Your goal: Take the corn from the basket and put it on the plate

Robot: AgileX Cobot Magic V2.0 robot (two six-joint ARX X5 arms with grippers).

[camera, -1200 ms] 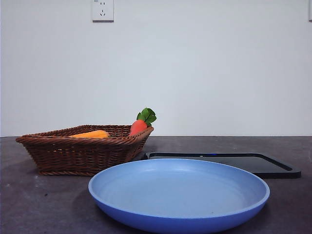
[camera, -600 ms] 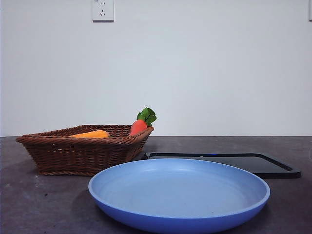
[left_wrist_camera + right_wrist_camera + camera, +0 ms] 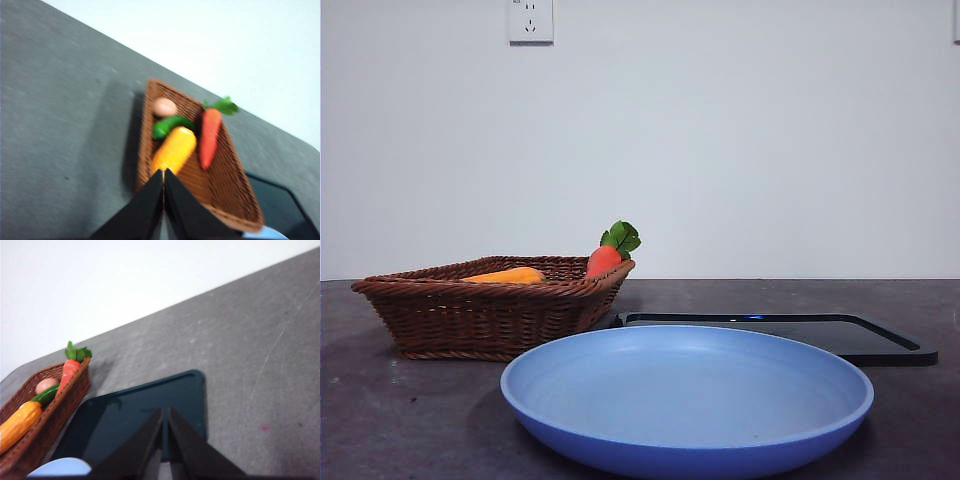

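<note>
The corn (image 3: 174, 149) lies in the brown wicker basket (image 3: 227, 192), beside a green vegetable, a carrot (image 3: 209, 136) and a small peach-coloured item (image 3: 164, 106). In the front view the basket (image 3: 480, 315) stands at the left with the corn (image 3: 508, 275) showing just over its rim. The light-blue plate (image 3: 686, 400) sits in front, empty. My left gripper (image 3: 163, 175) is shut, raised well short of the basket. Shut as well, my right gripper (image 3: 165, 413) is held up short of the black tray (image 3: 137, 417). Neither gripper appears in the front view.
A flat black tray (image 3: 790, 334) lies behind the plate, right of the basket. The carrot (image 3: 610, 252) pokes over the basket's right corner. A white wall with a socket (image 3: 530, 20) stands behind the dark grey table.
</note>
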